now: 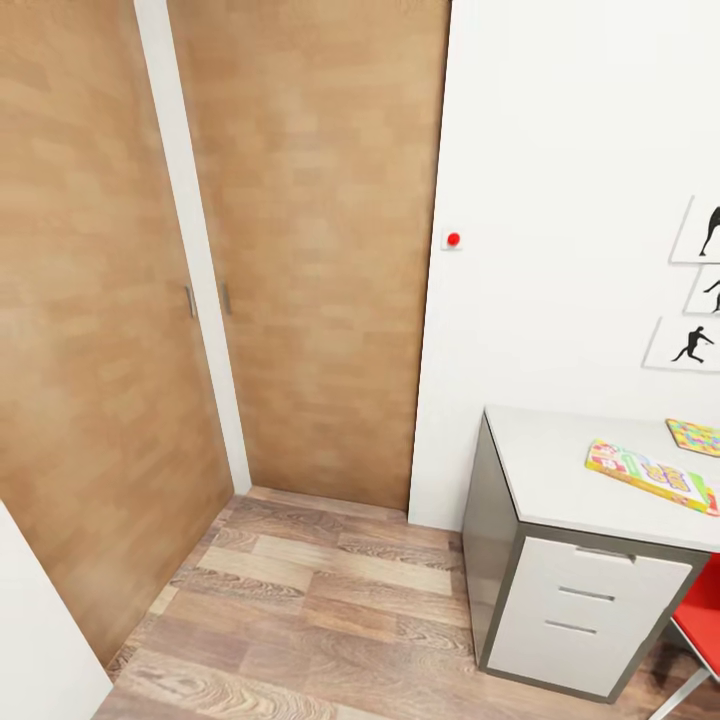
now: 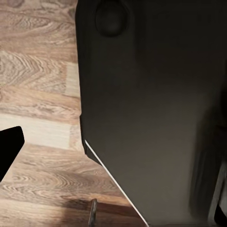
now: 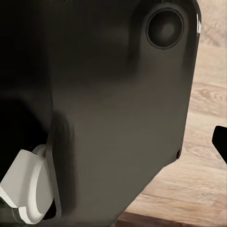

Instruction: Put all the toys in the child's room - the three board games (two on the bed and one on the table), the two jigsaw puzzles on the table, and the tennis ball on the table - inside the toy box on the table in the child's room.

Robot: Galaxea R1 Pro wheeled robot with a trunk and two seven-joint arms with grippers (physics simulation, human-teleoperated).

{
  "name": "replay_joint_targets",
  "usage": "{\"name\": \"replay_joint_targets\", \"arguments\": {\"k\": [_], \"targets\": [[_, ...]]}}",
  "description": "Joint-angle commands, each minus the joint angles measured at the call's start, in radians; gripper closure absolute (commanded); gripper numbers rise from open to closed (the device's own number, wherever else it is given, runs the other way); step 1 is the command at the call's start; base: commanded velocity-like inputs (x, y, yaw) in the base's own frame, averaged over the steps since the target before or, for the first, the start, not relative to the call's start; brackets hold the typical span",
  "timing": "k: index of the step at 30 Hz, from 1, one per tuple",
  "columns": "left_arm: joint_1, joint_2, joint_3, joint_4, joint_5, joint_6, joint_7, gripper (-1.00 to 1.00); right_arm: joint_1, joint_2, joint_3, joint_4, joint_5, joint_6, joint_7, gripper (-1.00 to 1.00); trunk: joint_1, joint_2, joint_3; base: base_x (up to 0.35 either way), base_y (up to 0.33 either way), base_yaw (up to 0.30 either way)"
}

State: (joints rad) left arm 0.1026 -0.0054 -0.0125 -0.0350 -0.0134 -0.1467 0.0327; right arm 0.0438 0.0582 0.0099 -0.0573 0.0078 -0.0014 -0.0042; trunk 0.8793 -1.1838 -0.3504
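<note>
Claws' state can't tell; board game (image 1: pixel 652 475) flat on desk (image 1: pixel 560 480), puzzle (image 1: pixel 695 436) beside.

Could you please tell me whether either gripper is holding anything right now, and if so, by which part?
It cannot be told: both wrist views look onto the robot's dark body above the wooden floor.

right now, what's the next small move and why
Probably turn the base right toward the desk. It sits at the head view's right edge, cut off, with a colourful board game and a second flat toy on it, while wooden closet doors take the centre. No toy box shows yet.
</note>
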Motion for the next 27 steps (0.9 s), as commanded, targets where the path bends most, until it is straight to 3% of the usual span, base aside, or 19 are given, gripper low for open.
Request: {"name": "replay_joint_targets", "arguments": {"k": [1,10,17,20,27], "targets": [[0.0,0.0,-0.001,-0.002,-0.001,0.002,0.003,-1.0,0.001,0.0,0.001,-0.003,0.0,0.0,0.0,-1.0,-0.004,0.007,0.003,0.0,0.0,0.0],[-0.094,0.001,0.002,-0.036,0.003,0.12,0.005,-1.0,-0.008,-0.005,-0.019,-0.028,-0.015,-0.001,0.003,-1.0,-0.038,0.07,0.031,0.0,0.0,0.0],[-0.232,0.0,0.012,-0.126,0.007,0.304,0.001,-1.0,-0.058,-0.003,-0.043,-0.132,-0.019,0.026,0.003,-1.0,-0.065,0.119,0.053,0.0,0.0,0.0],[-0.296,-0.003,0.026,-0.201,0.009,0.41,-0.001,-1.0,-0.106,-0.001,-0.055,-0.194,-0.02,0.098,0.003,-1.0,-0.077,0.14,0.062,0.0,0.0,0.0],[-0.372,-0.007,0.063,-0.362,0.028,0.594,-0.002,-1.0,-0.187,0.005,-0.086,-0.309,-0.02,0.245,0.005,-1.0,-0.104,0.189,0.084,0.0,0.0,0.0]]}}
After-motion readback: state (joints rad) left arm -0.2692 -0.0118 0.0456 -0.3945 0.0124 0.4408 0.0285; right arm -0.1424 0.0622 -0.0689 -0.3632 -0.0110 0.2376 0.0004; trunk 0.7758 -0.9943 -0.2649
